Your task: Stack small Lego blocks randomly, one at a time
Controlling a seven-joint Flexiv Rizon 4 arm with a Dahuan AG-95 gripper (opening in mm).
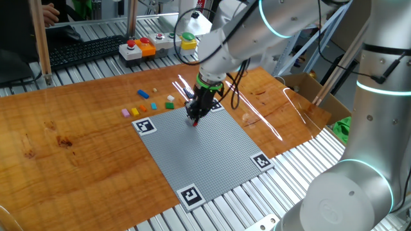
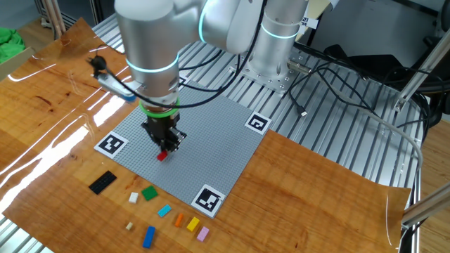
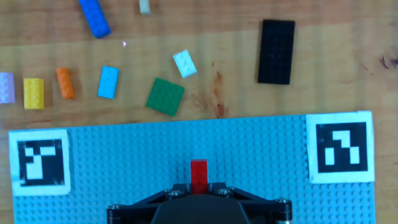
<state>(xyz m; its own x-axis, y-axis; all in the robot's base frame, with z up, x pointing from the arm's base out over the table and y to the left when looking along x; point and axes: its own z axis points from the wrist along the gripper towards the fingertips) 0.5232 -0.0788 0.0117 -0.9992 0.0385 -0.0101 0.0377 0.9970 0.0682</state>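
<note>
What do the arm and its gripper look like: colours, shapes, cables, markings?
The arm is made of thick, rounded silver-grey segments, with glowing cyan rings at the joints. A green band sits at the wrist, above a small black gripper. Black cables loop beside the wrist. I see no readable markings on it.

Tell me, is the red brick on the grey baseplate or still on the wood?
On the baseplate: the red brick sits on its studs beneath the tool.

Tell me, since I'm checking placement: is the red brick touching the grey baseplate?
Cannot tell. In the hand view the red brick overlaps the baseplate, but the gripper hides its near end, and neither fixed view shows contact or gap.
</note>
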